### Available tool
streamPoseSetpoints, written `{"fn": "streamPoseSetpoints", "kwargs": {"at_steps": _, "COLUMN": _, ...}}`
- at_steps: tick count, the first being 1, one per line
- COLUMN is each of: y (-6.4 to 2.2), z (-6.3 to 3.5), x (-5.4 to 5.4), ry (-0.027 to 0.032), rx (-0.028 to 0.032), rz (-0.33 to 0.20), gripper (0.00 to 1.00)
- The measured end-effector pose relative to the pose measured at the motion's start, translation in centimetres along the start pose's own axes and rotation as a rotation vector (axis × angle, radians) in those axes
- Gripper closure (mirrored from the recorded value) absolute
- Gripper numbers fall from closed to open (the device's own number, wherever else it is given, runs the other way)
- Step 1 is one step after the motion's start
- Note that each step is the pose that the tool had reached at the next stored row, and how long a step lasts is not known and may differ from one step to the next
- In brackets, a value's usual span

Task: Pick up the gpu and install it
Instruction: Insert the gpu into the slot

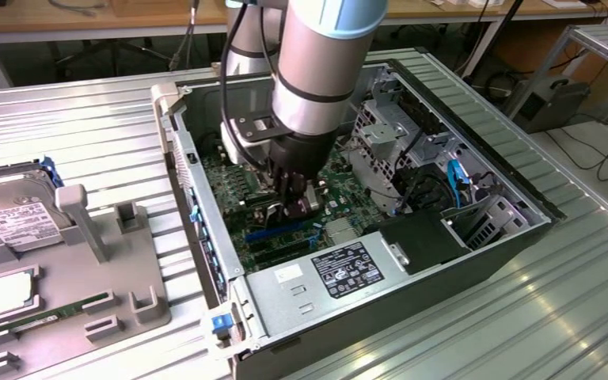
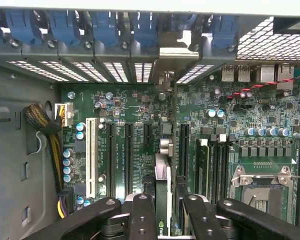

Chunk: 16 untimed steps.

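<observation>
Gripper: the gripper [image 2: 162, 212] reaches down inside the open computer case [image 1: 494, 245], its fingers [image 2: 142, 215] pinching the gpu [image 2: 162, 185] edge-on between them.
Gpu: held upright over the motherboard [image 2: 140, 105], its thin edge running toward the rear slot brackets [image 2: 165, 55]; its silver bracket end appears to sit at the open rear slot, though contact is hard to judge.
Slot: the card lies between the black expansion slots [image 2: 129, 157], in line with one long slot; whether it is seated I cannot tell.
Doing it well: judged from here, keep the card square to the slot, its bracket tucked behind the case wall, and press straight down and evenly, not tilted.
Risk: the yellow-black cable bundle [image 2: 47, 130] lies well apart; capacitors [image 2: 80, 131] stand near the slots.
Worktop: a grey parts tray [image 1: 61, 293] sits at the exterior view's left.
</observation>
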<state>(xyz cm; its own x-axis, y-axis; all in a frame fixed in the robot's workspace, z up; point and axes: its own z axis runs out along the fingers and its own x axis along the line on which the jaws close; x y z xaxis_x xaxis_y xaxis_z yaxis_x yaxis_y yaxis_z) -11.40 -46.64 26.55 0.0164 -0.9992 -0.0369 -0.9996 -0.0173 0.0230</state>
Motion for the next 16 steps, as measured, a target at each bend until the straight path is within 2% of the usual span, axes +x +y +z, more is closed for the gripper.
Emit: {"fn": "streamPoseSetpoints", "kwargs": {"at_steps": 16, "y": 0.14, "z": 1.19, "x": 0.1, "ry": 0.0004, "rx": -0.0002, "rz": 0.0, "gripper": 0.74}}
